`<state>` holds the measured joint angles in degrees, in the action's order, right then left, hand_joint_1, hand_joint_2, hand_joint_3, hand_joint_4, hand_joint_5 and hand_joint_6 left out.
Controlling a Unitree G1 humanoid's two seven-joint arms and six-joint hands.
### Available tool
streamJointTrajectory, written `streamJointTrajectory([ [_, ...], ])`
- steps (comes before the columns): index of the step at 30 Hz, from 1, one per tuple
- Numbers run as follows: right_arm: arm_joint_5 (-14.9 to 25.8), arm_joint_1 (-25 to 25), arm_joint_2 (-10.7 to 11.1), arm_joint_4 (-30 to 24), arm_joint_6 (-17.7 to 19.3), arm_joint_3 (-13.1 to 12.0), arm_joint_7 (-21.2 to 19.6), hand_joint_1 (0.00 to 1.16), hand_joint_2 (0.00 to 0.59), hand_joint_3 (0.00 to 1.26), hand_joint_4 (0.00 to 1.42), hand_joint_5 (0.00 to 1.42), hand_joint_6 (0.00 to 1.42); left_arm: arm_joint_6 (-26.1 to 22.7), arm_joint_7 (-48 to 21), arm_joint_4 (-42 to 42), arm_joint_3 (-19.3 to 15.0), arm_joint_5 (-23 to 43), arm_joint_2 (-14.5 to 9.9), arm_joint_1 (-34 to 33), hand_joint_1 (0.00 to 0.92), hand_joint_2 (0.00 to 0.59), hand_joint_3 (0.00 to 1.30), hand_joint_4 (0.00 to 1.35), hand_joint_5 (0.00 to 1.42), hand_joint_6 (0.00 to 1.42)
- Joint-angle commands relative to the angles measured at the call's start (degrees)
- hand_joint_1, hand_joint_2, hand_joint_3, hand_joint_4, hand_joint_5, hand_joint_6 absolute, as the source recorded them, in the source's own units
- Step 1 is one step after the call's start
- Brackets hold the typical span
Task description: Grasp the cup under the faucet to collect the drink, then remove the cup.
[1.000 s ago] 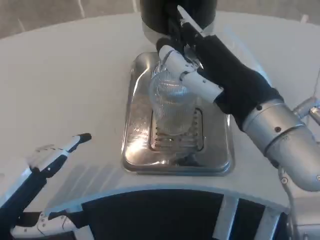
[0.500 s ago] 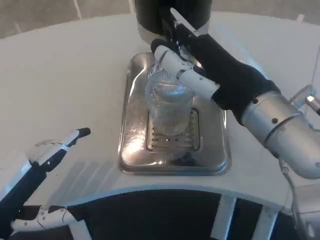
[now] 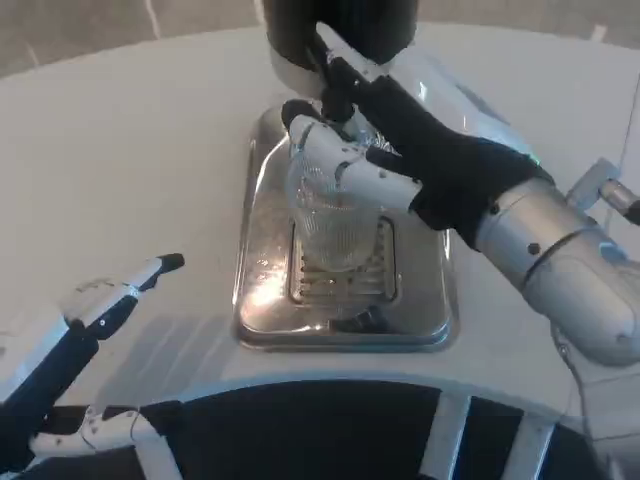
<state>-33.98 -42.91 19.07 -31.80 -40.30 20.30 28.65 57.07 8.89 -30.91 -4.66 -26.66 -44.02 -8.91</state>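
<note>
Cup (image 3: 335, 225), a clear ribbed plastic tumbler, stands upright on the slotted grille at the middle of a shiny rectangular steel drip tray (image 3: 262, 300), directly below the dark round dispenser body (image 3: 340, 25) at the top of the head view. The right hand (image 3: 385, 150), black across the palm side with white and black fingers (image 3: 345, 165), reaches in from the right and is at the dispenser's tap, above the cup: the white fingers stretch out over the cup without touching it, while the black part of the hand is well above it, so the cup is not gripped. Whether any liquid sits in the cup is too hard to tell through the ribbed wall. The silver right forearm (image 3: 560, 265) runs off to the lower right. The left hand (image 3: 95, 305) hovers at the left, well apart from the tray, its fingers stretched out straight and holding nothing. Everything stands on a white, round-edged worktop (image 3: 130, 140); beyond its far edge a strip of grey floor (image 3: 80, 25) shows.
</note>
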Motion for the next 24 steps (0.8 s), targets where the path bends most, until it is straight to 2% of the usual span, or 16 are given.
streamJointTrajectory([
  [1, -0.6, -0.3, 1.0, -0.4, 3.3, 3.4, 2.6, 0.03, 0.493, 0.00, 0.00, 0.00, 0.02, -0.7, -0.9, -0.5, 0.4, 1.0, 0.3, 0.0, 0.050, 0.078, 0.10, 0.08, 0.17, 0.18],
  [5, -1.2, -0.3, 1.1, -0.3, 3.7, 3.5, 2.9, 0.03, 0.493, 0.00, 0.00, 0.00, 0.02, -1.6, -2.4, -0.4, 0.6, 3.5, 0.7, 0.0, 0.050, 0.078, 0.10, 0.07, 0.17, 0.18],
  [8, -1.5, -0.1, 1.1, -0.5, 3.8, 3.3, 3.0, 0.03, 0.493, 0.00, 0.00, 0.00, 0.02, -3.4, -4.6, 0.1, 0.7, 6.7, 1.5, 0.0, 0.078, 0.063, 0.03, 0.04, 0.18, 0.18],
  [15, -2.0, 0.9, 1.2, -1.2, 3.6, 3.1, 3.4, 0.03, 0.499, 0.00, 0.00, 0.00, 0.02, -13.3, -11.9, 7.0, 0.2, 17.2, 5.7, -0.4, 0.157, 0.031, 0.00, 0.00, 0.20, 0.25],
  [20, -2.1, 1.1, 1.2, -1.4, 3.4, 3.1, 3.7, 0.03, 0.506, 0.00, 0.00, 0.00, 0.02, -18.3, -13.3, 11.2, 0.2, 18.2, 8.6, -1.8, 0.192, 0.027, 0.00, 0.00, 0.21, 0.27],
  [24, -2.4, 1.5, 1.3, -1.8, 3.0, 3.0, 4.0, 0.03, 0.508, 0.00, 0.00, 0.00, 0.02, -20.6, -13.1, 11.4, 0.7, 17.2, 11.0, -4.5, 0.222, 0.027, 0.00, 0.00, 0.22, 0.28],
])
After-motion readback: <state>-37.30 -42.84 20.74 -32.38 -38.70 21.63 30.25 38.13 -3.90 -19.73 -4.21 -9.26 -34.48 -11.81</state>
